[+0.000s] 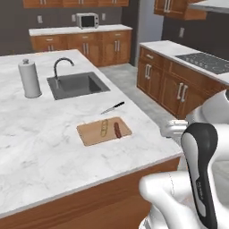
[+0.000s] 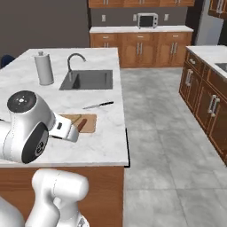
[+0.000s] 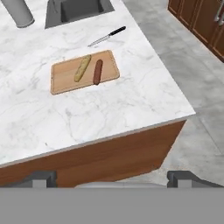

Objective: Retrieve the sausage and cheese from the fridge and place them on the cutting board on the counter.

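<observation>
The gripper [image 3: 112,177] is hanging with jaws apart, holding nothing. Sausage [image 3: 97,72] and cheese [image 3: 82,68] are lying on the board [image 3: 63,78]; both likely light, graspable mid-body.

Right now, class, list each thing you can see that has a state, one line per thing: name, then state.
sausage: lying flat on the cutting board, free
cheese: lying on the board beside the sausage, apart from it
cutting board: flat on the counter
knife: lying on the counter beyond the board, off it
gripper: open, empty, back from the counter edge
paper towel roll: upright
</observation>
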### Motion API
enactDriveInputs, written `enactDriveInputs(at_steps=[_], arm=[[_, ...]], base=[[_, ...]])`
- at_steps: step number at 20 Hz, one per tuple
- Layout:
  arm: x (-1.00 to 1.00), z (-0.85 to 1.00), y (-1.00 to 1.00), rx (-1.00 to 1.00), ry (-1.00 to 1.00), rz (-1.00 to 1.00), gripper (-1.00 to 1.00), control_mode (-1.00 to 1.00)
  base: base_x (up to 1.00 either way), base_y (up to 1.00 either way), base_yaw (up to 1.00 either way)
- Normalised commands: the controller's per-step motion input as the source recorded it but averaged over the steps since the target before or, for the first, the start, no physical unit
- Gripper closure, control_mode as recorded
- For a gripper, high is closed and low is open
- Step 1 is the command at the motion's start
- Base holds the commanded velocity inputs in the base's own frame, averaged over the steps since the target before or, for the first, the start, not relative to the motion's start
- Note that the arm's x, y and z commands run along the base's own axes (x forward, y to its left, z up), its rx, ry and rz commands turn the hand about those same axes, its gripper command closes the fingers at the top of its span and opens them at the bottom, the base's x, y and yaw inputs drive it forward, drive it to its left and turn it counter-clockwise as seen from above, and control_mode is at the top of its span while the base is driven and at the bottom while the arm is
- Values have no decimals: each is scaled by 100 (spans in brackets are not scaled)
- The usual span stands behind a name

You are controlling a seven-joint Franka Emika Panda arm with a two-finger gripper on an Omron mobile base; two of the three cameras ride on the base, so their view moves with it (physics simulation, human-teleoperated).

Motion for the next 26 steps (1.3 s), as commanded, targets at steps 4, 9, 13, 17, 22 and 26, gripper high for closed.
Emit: enactDriveInputs(at_steps=[4,9,13,17,22,26], arm=[[0,0,0,0,0,0,-100,100],[0,0,0,0,0,0,-100,100],[0,0,0,0,0,0,-100,100],[0,0,0,0,0,0,-100,100],[0,0,0,0,0,0,-100,100],[0,0,0,0,0,0,-100,100]], base=[[3,12,-95],[0,6,-100],[0,4,-100],[0,4,-100],[0,4,-100],[8,12,-94]])
